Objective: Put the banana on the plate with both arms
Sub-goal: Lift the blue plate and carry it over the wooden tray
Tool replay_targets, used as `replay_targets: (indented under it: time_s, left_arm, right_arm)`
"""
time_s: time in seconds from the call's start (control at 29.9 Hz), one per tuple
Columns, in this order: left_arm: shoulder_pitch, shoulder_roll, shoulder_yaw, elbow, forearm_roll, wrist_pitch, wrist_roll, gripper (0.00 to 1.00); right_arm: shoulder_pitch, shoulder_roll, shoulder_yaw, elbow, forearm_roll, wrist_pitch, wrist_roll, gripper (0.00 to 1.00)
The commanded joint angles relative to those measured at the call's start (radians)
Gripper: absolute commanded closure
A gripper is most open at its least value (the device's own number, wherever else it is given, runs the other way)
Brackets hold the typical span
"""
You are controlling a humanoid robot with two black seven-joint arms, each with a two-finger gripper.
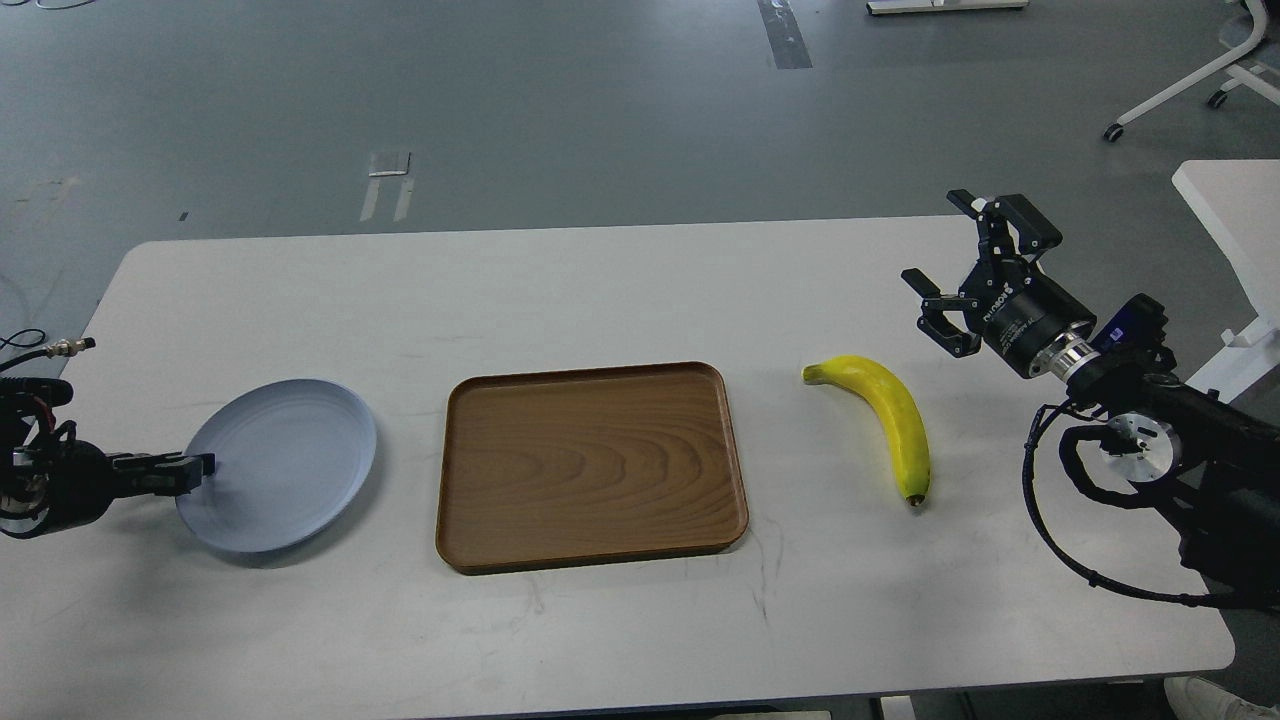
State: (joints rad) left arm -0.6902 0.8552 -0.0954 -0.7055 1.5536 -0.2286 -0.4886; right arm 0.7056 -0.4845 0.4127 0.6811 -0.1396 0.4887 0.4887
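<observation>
On the white table [640,290] the pale blue-grey plate [285,460] sat at the left with nothing in it, its near-left rim looking slightly raised off the tabletop, a shadow beneath that edge. The left gripper [195,466] reached in, angled steeply down, from the left edge, its fingers pressed close together at that rim; they appeared to be pinching the plate's edge, though the contact itself was too dark to make out clearly. Just right of the plate, and apart from it, lay the brown wooden tray [590,465], flat on the table and holding nothing. The banana [893,415] lay on the bare tabletop to the right of the tray, outside both containers, its greenish stem end pointing toward the tray and its dark tip toward the near edge. The right gripper [955,265] hung above the table beyond and to the right of the banana, fingers spread wide, touching nothing.
</observation>
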Motion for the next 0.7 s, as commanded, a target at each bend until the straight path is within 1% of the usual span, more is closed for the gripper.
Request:
replay_targets:
  time_s: [0.0,0.33,0.4,0.47,0.57,0.6,0.67]
  left_arm:
    - [-0.002,-0.004,-0.001,0.000,0.000,0.000,0.000,1.00]
    - [-0.022,0.002,-0.003,-0.015,-0.012,-0.008,0.000,1.00]
    - [-0.031,0.010,-0.004,-0.031,-0.039,-0.023,0.000,1.00]
    - [-0.090,0.022,-0.004,-0.086,-0.128,-0.102,0.000,1.00]
    - [-0.139,0.050,-0.004,-0.123,-0.219,-0.176,0.000,1.00]
    - [-0.150,0.051,-0.006,-0.130,-0.230,-0.184,0.000,1.00]
    - [-0.210,0.050,-0.003,-0.164,-0.236,-0.195,0.000,1.00]
  right_arm:
    - [0.000,0.000,0.000,0.000,0.000,0.000,0.000,0.00]
    - [0.000,-0.005,0.001,0.000,0.000,0.000,0.000,0.00]
    - [0.000,-0.009,0.005,0.000,0.000,0.000,0.000,0.00]
    - [0.002,-0.011,0.008,0.002,0.002,0.000,0.000,0.00]
    - [0.000,-0.016,0.014,0.002,0.002,0.000,0.000,0.00]
    - [0.000,-0.019,0.014,0.003,0.002,0.000,0.000,0.00]
    - [0.000,-0.025,0.014,0.005,0.002,0.000,0.000,0.00]
